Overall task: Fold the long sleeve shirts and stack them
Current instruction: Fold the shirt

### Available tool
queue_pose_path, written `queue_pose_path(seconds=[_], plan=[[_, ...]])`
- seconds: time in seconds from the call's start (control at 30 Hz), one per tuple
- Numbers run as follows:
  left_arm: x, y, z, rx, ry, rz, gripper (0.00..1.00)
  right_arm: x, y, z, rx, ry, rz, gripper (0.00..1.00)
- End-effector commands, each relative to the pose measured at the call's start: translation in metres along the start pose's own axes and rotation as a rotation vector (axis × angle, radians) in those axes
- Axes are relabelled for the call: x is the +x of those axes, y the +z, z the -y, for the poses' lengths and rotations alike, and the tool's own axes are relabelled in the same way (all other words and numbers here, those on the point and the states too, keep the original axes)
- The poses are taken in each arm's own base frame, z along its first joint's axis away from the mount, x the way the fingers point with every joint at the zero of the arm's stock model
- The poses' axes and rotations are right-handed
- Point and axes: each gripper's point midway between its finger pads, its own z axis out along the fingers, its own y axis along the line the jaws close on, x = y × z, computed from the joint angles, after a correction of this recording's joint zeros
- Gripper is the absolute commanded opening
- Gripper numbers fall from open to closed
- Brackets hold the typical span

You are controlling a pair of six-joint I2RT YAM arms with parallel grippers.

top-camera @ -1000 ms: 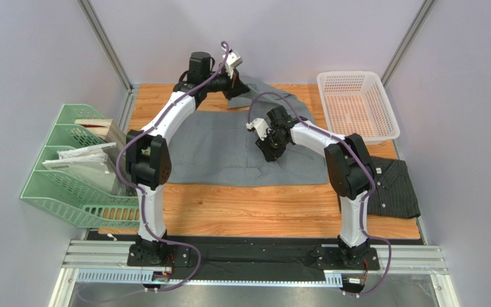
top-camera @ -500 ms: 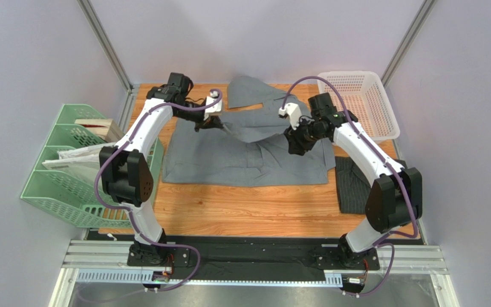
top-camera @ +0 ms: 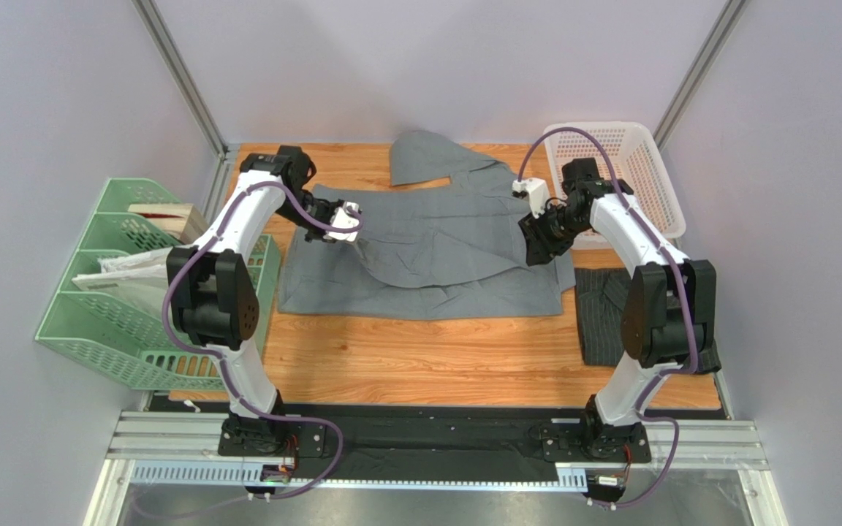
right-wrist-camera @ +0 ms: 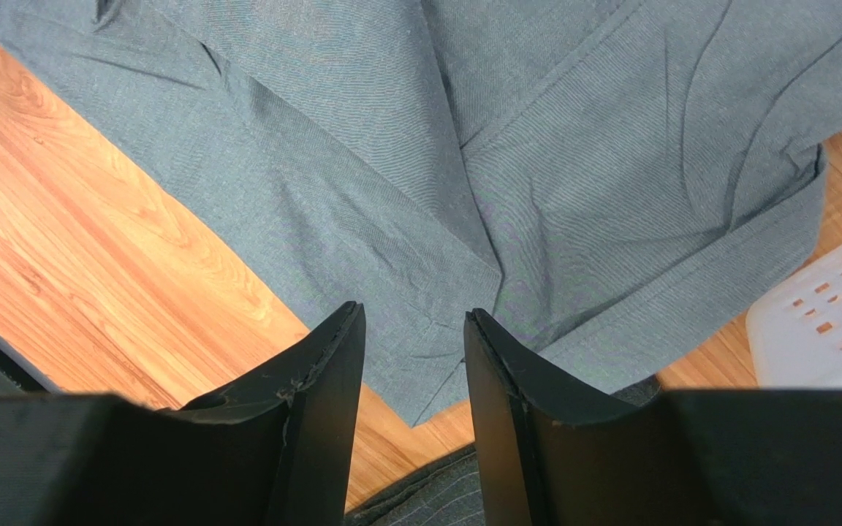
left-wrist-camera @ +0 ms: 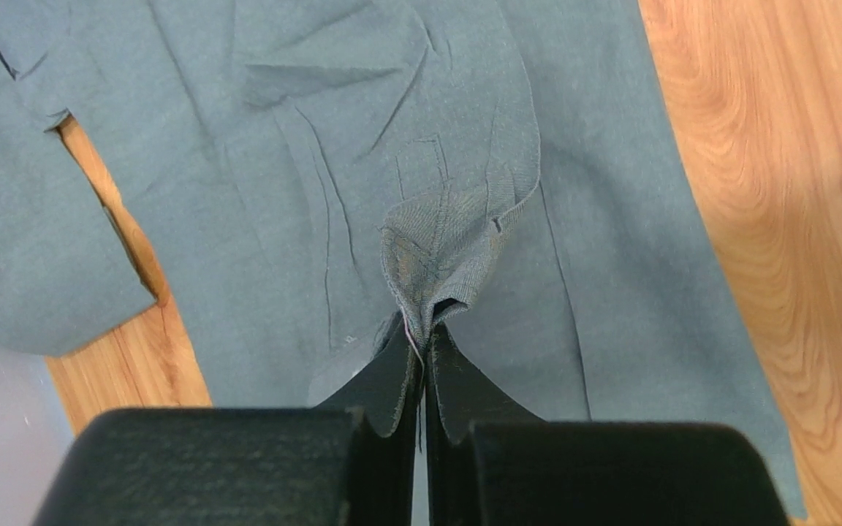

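Observation:
The mid-grey long sleeve shirt point(top-camera: 436, 258) lies spread across the middle of the table, with a flap folded over its upper part and a sleeve reaching to the far edge. My left gripper point(top-camera: 357, 230) is at the shirt's left side, shut on a pinched fold of grey cloth point(left-wrist-camera: 442, 247); its jaws point(left-wrist-camera: 428, 334) are pressed together. Above the shirt's right edge point(right-wrist-camera: 568, 164), my right gripper point(top-camera: 533, 248) stands open point(right-wrist-camera: 414, 329) with nothing between its fingers. The dark pinstriped shirt point(top-camera: 603, 318) lies at the right, partly behind the right arm, and shows again point(right-wrist-camera: 447, 499) under the right fingers.
A white mesh basket point(top-camera: 625, 137) stands at the far right, close to the right wrist; its corner point(right-wrist-camera: 832, 312) shows in the right wrist view. A green file rack point(top-camera: 134, 318) with papers sits off the table's left edge. Bare wood point(top-camera: 436, 362) lies in front of the shirts.
The left gripper has carried its pinch of grey cloth from the far middle down to the left. The right gripper has opened, let the cloth go, and swung right toward the basket.

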Motion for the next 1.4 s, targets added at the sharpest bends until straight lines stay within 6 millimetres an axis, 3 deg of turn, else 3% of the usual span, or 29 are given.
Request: queue_pose_path(seconds=[0.0, 0.1, 0.17, 0.23, 0.3, 0.43, 0.53, 0.57, 0.63, 0.77, 0.87, 0.97, 1.13, 1.37], plan=[[0.009, -0.001, 0.003, 0.039, 0.194, -0.022, 0.00, -0.016, -0.004, 0.002, -0.011, -0.034, 0.027, 0.43], [0.016, 0.000, 0.009, 0.033, 0.210, -0.055, 0.01, -0.023, -0.002, 0.001, -0.026, -0.028, 0.030, 0.43], [0.022, -0.001, 0.015, 0.046, 0.208, -0.076, 0.16, -0.026, -0.002, 0.000, -0.033, -0.025, 0.027, 0.43], [0.026, -0.006, 0.024, 0.053, 0.179, -0.094, 0.25, -0.031, -0.004, -0.001, -0.034, -0.027, 0.032, 0.43], [0.033, -0.017, 0.023, 0.005, 0.085, -0.115, 0.28, -0.038, -0.004, -0.003, -0.036, -0.034, 0.034, 0.43], [0.056, -0.041, 0.014, -0.089, -0.124, -0.225, 0.49, -0.045, 0.003, -0.002, -0.020, -0.032, 0.004, 0.43], [0.062, -0.052, 0.004, -0.161, -0.271, -0.273, 0.53, -0.044, 0.015, 0.001, -0.010, -0.020, -0.044, 0.42], [0.056, -0.056, -0.003, -0.209, -0.390, -0.256, 0.53, -0.044, 0.019, -0.001, -0.013, -0.027, -0.062, 0.41], [0.050, -0.047, 0.001, -0.192, -0.546, -0.229, 0.53, -0.040, 0.031, 0.000, -0.008, -0.026, -0.110, 0.40], [0.043, -0.003, 0.021, -0.068, -0.703, -0.287, 0.53, -0.033, 0.052, 0.004, 0.001, -0.027, -0.183, 0.38], [0.062, 0.026, 0.038, -0.030, -0.809, -0.377, 0.54, -0.024, 0.066, 0.007, 0.000, -0.016, -0.242, 0.37], [0.083, 0.042, 0.057, 0.017, -0.940, -0.463, 0.51, -0.004, 0.075, 0.008, -0.018, 0.000, -0.325, 0.38], [0.084, 0.054, 0.094, 0.123, -1.038, -0.486, 0.48, 0.022, 0.086, 0.002, -0.037, -0.020, -0.425, 0.38], [0.072, 0.057, 0.136, 0.197, -1.087, -0.519, 0.46, 0.052, 0.078, -0.023, -0.097, -0.060, -0.507, 0.38]])
